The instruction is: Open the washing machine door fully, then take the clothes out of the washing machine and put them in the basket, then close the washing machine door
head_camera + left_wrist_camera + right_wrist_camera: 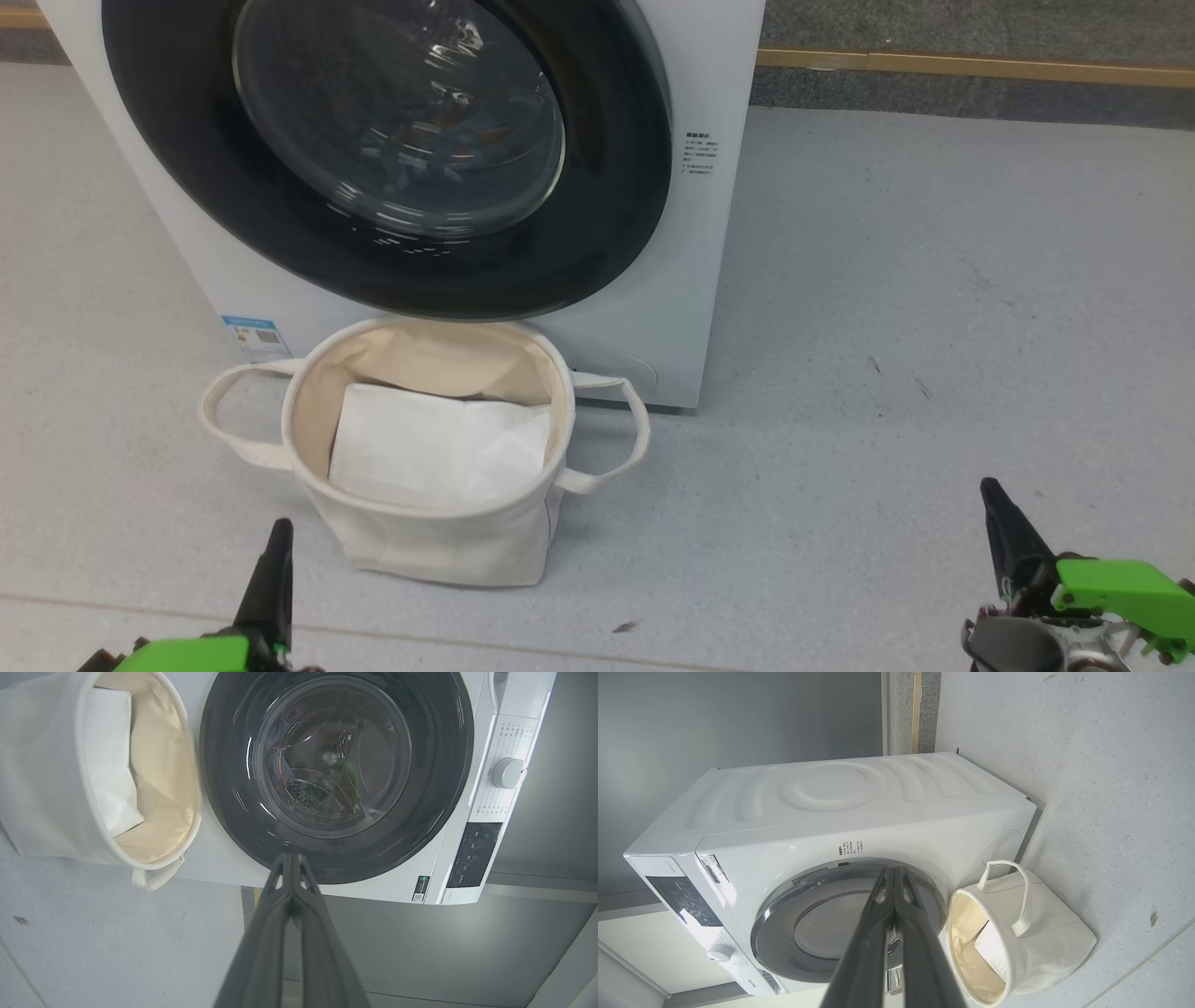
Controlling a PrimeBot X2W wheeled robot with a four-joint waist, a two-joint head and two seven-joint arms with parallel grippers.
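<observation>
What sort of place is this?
Likely a laundry corner, perhaps a test setup: a white front-loading washing machine, a cream canvas basket in front of it, and a grey floor.

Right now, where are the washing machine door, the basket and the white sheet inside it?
washing machine door (611,215): head view, glossy black rim.
basket (429,546): head view, front canvas wall.
white sheet (420,448): head view, its flat middle.

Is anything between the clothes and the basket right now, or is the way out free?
Yes: the washing machine door is shut, so the clothes, dimly visible behind its glass, cannot come out yet. The basket stands on the floor directly below the door, mouth open, with a white sheet inside.
</observation>
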